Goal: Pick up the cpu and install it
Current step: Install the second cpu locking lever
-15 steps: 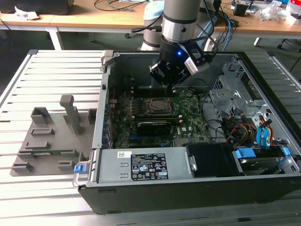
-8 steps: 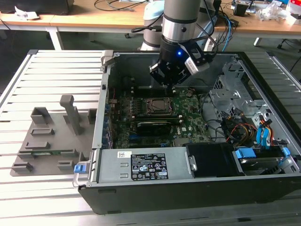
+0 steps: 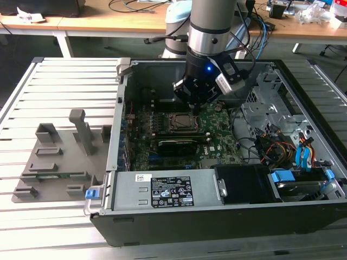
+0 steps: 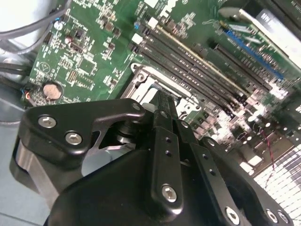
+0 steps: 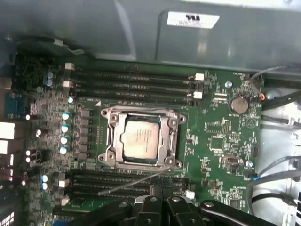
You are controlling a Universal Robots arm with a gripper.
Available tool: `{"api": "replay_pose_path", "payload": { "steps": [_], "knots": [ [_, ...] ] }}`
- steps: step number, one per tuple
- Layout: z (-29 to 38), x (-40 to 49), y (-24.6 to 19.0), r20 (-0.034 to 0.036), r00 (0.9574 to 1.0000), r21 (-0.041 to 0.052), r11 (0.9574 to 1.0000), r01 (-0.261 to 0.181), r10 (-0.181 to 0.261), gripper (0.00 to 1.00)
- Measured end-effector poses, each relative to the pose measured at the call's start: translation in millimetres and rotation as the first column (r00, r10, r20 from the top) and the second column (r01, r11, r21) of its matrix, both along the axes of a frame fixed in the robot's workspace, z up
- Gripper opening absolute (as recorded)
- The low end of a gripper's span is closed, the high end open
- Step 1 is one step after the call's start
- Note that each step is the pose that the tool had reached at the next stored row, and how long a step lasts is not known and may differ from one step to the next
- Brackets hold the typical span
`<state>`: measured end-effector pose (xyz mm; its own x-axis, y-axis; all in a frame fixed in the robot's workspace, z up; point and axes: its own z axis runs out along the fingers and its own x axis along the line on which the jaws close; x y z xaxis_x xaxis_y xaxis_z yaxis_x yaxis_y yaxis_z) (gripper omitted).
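Black gripper (image 5: 157, 207) fingers are pressing together, grasping nothing, hovering at six o'clock from the cpu (image 5: 140, 139), which is sitting inside the socket frame (image 5: 175, 123).

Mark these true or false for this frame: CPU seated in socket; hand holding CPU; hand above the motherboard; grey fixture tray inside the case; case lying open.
1. The pale silver square cpu sits in the metal-framed socket. True.
2. The black hand holds the cpu. False: the cpu lies in the socket.
3. The hand hangs over the green motherboard. True.
4. The grey plastic fixture tray is inside the case. False: it lies outside the black computer case, toward the exterior view's left.
5. The case lies open. True.
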<state>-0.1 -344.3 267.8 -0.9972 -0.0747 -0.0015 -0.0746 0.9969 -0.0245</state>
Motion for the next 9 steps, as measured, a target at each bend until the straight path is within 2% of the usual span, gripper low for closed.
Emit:
{"api": "replay_pose_path", "payload": {
  "steps": [3, 4, 7, 9],
  "knots": [
    [0.0, 0.0, -4.1, 0.0000, 1.0000, -0.0001, 1.0000, 0.000, 0.000, 0.11],
    [0.1, 0.0, -7.8, -0.0001, 1.0000, -0.0002, 1.0000, 0.000, 0.000, 0.11],
    [0.0, 0.0, -12.5, 0.0000, 1.0000, 0.0000, 1.0000, 0.000, 0.000, 0.11],
    [-0.1, 0.0, -17.4, 0.0000, 1.0000, -0.0001, 1.0000, 0.000, 0.000, 0.11]
  ]
}}
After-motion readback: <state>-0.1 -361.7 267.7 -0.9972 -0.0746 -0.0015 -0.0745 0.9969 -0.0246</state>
